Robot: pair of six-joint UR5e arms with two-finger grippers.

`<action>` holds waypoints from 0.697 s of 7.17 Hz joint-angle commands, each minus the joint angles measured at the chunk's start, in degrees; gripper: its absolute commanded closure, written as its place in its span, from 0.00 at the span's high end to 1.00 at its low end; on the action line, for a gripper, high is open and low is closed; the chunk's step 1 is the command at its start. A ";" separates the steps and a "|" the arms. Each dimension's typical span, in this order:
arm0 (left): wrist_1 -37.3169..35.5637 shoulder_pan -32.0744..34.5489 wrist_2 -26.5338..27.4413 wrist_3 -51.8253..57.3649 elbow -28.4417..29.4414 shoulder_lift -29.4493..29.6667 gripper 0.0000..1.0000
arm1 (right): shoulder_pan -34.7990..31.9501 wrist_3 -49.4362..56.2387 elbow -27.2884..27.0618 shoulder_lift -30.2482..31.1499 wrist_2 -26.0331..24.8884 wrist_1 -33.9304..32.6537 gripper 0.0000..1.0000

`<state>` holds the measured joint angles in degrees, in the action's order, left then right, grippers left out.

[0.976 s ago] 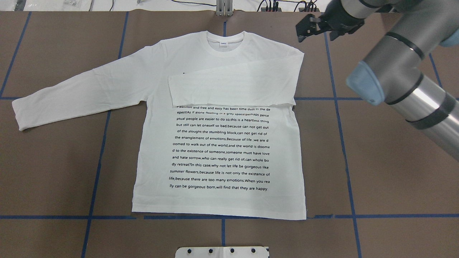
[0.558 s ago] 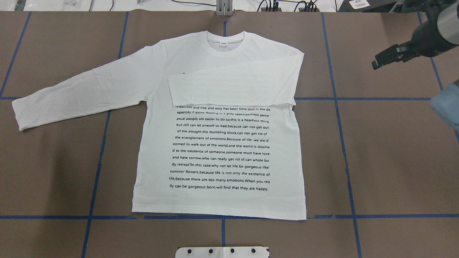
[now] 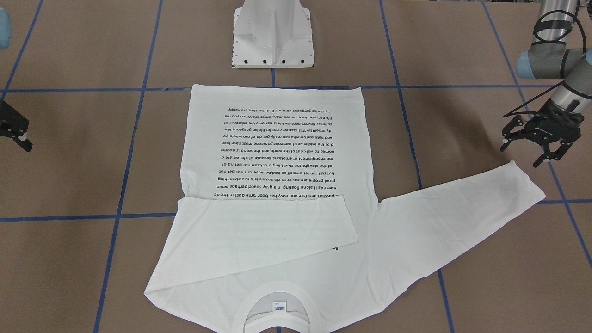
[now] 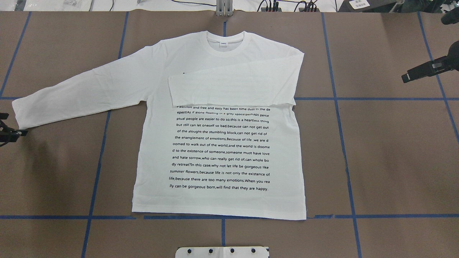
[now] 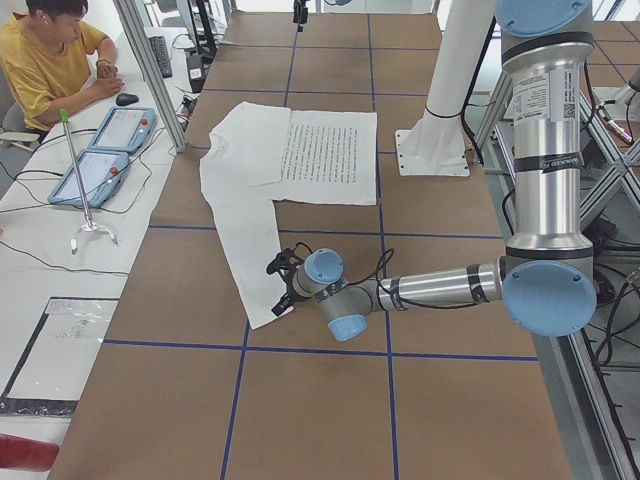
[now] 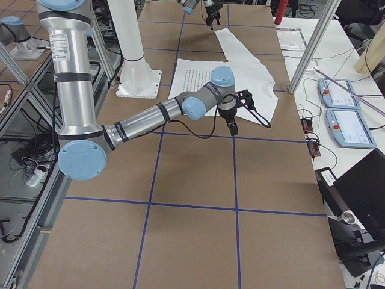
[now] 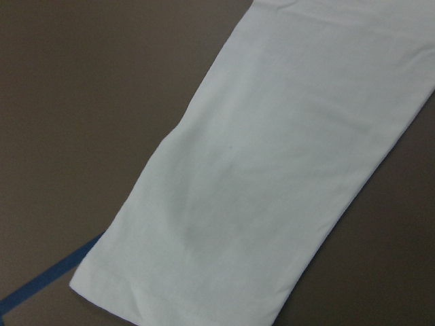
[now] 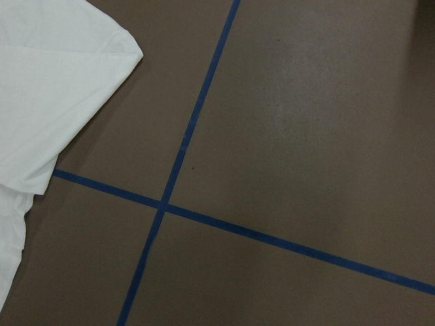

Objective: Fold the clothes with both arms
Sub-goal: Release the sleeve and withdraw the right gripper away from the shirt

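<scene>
Folded sleeve (image 4: pixel 233 87) hides the T-shirt's (image 4: pixel 218 204) top print lines; neck label (image 4: pixel 223 43) wording illegible; right gripper (image 3: pixel 21 138), well apart, cropped at edge.

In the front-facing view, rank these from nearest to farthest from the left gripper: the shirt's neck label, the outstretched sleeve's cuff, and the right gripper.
From the left gripper:
1. Outstretched sleeve's cuff, just below it on the view's right.
2. Neck label, bottom centre.
3. Right gripper, at the far left edge.

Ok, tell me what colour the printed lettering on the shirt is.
Black lettering on the white T-shirt; the overhead exterior view shows it best.
</scene>
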<state>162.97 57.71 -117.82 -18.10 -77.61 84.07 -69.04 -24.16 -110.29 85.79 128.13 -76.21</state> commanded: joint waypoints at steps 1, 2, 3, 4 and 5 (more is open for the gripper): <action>1.03 -1.55 0.84 0.08 1.49 0.04 0.86 | -0.13 -0.10 -0.10 0.43 0.01 0.28 1.00; 1.38 -1.55 0.84 0.08 1.67 -0.05 0.73 | -0.13 -0.10 -0.19 0.52 -0.07 0.28 1.00; 1.38 -1.55 0.93 0.00 2.02 0.04 0.54 | -0.13 -0.10 -0.19 0.52 -0.07 0.28 1.00; 1.30 -1.55 1.10 0.00 2.20 0.39 0.52 | -0.13 -0.10 -0.19 0.52 -0.07 0.28 1.00; 1.12 -1.55 1.10 0.08 2.64 0.74 0.52 | -0.13 -0.10 -0.28 0.43 -0.07 0.28 1.00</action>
<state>164.24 56.17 -116.78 -18.08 -75.41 84.44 -69.17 -24.26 -110.50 86.29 128.06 -75.94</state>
